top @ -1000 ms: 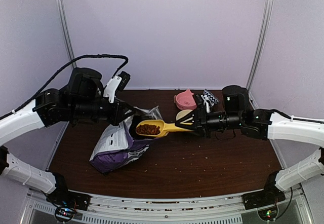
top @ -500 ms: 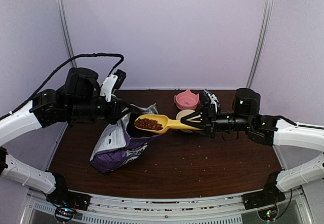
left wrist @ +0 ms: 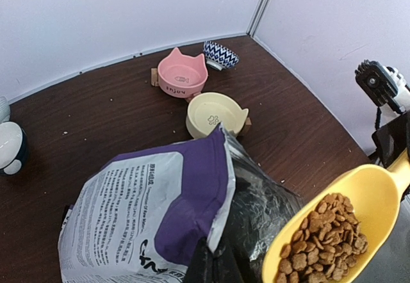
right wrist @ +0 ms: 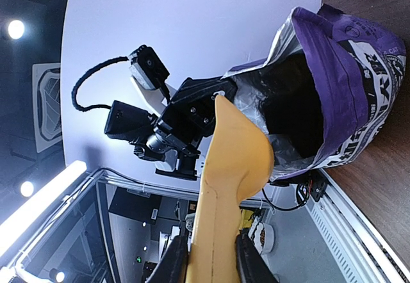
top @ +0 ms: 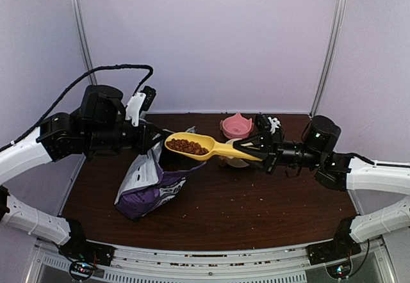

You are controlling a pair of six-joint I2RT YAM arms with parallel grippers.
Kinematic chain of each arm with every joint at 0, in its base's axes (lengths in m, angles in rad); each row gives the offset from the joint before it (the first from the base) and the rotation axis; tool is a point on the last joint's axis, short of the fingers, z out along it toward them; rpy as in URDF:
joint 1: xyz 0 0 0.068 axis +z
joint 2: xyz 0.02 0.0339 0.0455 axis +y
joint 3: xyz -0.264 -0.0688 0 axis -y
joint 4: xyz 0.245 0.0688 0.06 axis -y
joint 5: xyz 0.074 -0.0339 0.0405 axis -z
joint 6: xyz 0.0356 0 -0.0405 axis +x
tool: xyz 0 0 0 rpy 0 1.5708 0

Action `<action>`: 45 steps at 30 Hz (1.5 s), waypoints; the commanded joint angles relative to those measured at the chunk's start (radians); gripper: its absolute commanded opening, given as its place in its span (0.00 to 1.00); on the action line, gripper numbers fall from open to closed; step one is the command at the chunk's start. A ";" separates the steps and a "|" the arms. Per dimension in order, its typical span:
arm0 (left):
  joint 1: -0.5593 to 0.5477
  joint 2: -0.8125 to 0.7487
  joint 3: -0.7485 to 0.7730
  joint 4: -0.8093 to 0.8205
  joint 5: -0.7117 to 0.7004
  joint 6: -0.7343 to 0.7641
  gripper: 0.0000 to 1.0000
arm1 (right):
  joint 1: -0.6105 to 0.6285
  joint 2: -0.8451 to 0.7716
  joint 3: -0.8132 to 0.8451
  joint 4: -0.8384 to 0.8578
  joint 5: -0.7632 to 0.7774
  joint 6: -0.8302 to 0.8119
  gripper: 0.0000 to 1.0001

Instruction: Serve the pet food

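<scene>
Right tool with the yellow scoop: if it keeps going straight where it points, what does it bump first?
The right tool and its yellow scoop would probably reach the left tool first, which pinches the purple bag by its top edge just past the scoop's tip. Depth is unclear, so the bag could come first.

This is a robot test cell in a lab. Plain pale-lilac panel walls (top: 205,40) joined by bare aluminium corner posts (top: 330,46) close in behind the left gripper (top: 159,144) and right gripper (top: 255,150). Beneath them lies a dark-brown wooden table (top: 256,212), edged nearside by a slotted metal rail (top: 211,260) carrying exposed circuit boards (top: 82,270). Past the right gripper, a white strip light (right wrist: 48,200) glows in a dark room.
</scene>
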 commanded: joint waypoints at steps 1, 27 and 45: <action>0.003 -0.030 0.035 0.199 0.013 -0.009 0.00 | -0.006 -0.016 -0.005 0.106 0.002 0.027 0.00; 0.068 -0.084 -0.022 0.122 -0.007 -0.023 0.00 | -0.427 -0.203 -0.123 -0.112 0.162 -0.091 0.00; 0.070 -0.094 -0.017 0.108 -0.003 -0.025 0.00 | -0.533 -0.056 -0.130 -0.348 0.199 -0.342 0.00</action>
